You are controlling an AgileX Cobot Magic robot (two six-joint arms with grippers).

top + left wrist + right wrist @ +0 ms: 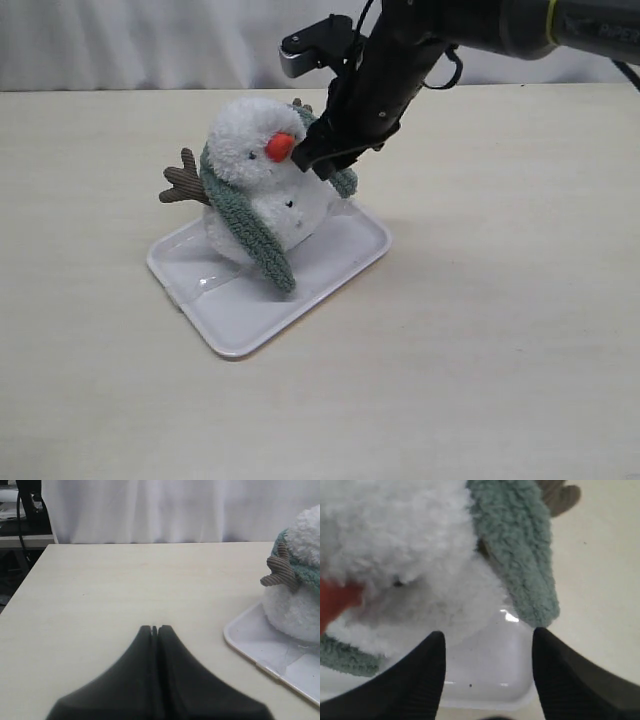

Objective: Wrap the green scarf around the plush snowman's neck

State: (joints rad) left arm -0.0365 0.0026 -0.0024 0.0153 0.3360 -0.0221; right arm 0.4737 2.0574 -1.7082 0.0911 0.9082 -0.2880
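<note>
The plush snowman (262, 165) sits upright on a white tray (340, 262), orange nose facing front. The green scarf (252, 228) lies around its neck; one end hangs down its front to the tray, and the other end (344, 181) hangs at its side by my right gripper (322, 165). In the right wrist view that gripper (489, 635) is open, holding nothing, just short of the scarf end (522, 560) and the snowman (405, 540). My left gripper (154, 628) is shut and empty above bare table, well away from the snowman (300, 607).
The tray (255, 655) lies on a pale wooden table (500, 330). Two brown twig arms stick out from the snowman. A white curtain (165, 510) hangs behind the table, and dark equipment (30, 505) stands beyond the table's far corner.
</note>
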